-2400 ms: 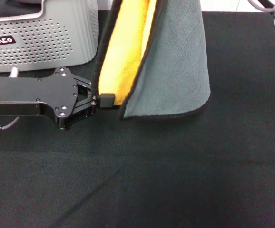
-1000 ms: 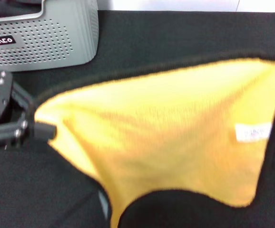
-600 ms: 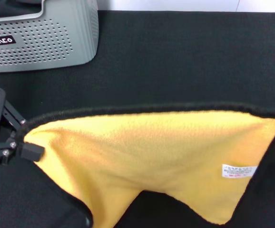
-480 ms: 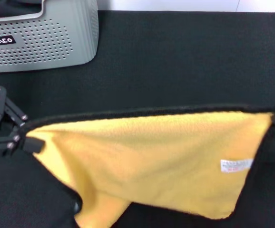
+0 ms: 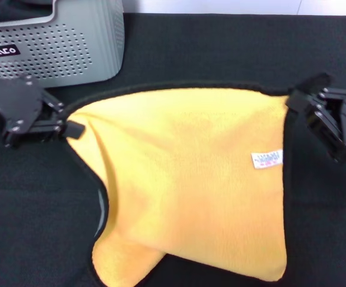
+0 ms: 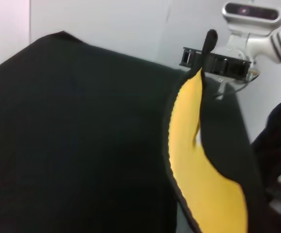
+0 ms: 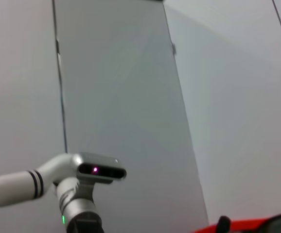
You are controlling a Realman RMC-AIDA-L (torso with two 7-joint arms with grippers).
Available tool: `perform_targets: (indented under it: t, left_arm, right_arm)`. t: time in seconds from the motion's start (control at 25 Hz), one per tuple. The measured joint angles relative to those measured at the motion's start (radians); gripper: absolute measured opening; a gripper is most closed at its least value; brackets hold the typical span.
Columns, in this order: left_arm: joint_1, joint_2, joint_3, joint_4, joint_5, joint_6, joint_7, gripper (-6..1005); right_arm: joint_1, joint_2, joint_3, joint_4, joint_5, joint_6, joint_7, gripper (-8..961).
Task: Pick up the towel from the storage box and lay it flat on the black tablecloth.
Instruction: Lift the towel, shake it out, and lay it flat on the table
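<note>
Nearest the robot, at six o'clock in the head view, the lower edge of the towel hangs yellow face up, its seven o'clock corner sagging and curled under; whether it touches the black tablecloth I cannot tell. The cloth is out of the storage box, which stands at eleven o'clock on the desk.

Farther off, the towel's top edge runs straight from nine to three o'clock, stretched between both arms. The left pincer is pinching the nine o'clock corner; the right pincer is pinching the three o'clock corner. Each arm is equally near its own corner, so the spread axis lies crosswise. My judgement: lowering both together, drawing away from the sagging corner, should lay it flat.
</note>
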Motion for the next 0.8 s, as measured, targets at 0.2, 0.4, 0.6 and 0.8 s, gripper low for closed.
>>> perform_targets:
  t: [0.2, 0.4, 0.6, 0.8]
  left_arm:
    - [-0.057, -0.037, -0.034, -0.006, 0.121, -0.079, 0.018, 18]
    - [-0.071, -0.043, -0.035, -0.006, 0.124, -0.177, 0.017, 18]
    - [-0.086, -0.054, -0.028, -0.008, 0.141, -0.261, 0.015, 18]
    - [-0.128, -0.075, -0.025, -0.044, 0.244, -0.291, 0.035, 18]
  right_arm:
    - [0.024, -0.005, 0.014, 0.006, -0.001, 0.063, -0.017, 78]
    - [0.030, -0.013, 0.053, 0.007, 0.000, 0.095, -0.039, 80]
    - [0.049, -0.023, 0.075, 0.010, -0.002, 0.124, -0.042, 82]
    - [0.100, -0.023, 0.073, 0.047, -0.002, 0.166, -0.039, 84]
